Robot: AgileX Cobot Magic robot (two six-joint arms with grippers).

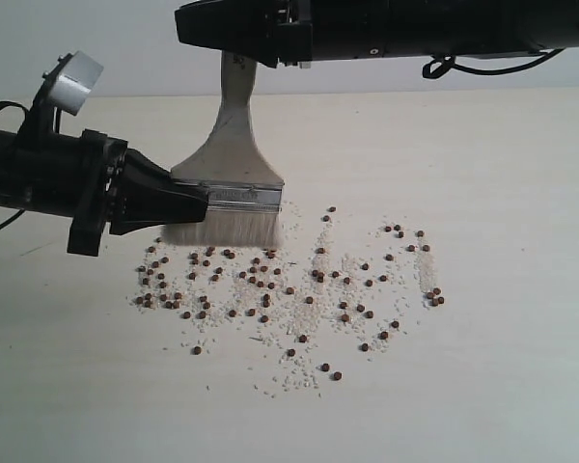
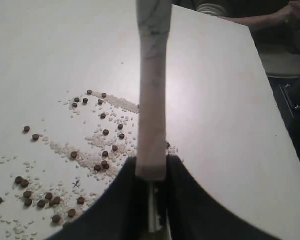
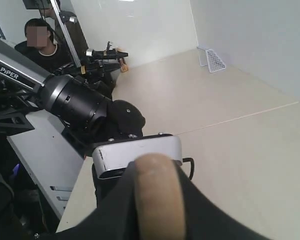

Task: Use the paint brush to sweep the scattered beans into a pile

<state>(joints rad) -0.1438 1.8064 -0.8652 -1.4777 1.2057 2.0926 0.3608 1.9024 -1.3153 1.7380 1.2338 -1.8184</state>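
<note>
The paint brush (image 1: pixel 230 164) stands upright with its off-white bristles (image 1: pixel 222 230) clear of the table at the back left of the beans (image 1: pixel 270 285). Dark brown beans and white grains lie scattered in a wide band; a pile is not in view. My left gripper (image 1: pixel 205 203) is shut on the silver ferrule from the left. My right gripper (image 1: pixel 246 58) reaches in level from the right and is shut on the top of the cream handle. The left wrist view has the paint brush (image 2: pixel 152 100) edge-on in the left gripper (image 2: pixel 151 172). The handle end (image 3: pixel 157 190) fills the right gripper (image 3: pixel 157 200).
The pale table (image 1: pixel 502 154) stretches bare to the right and behind the brush. In the right wrist view the left arm's silver camera box (image 3: pixel 137 152) sits just beyond the handle, with a person (image 3: pixel 40 42) and equipment past the table's edge.
</note>
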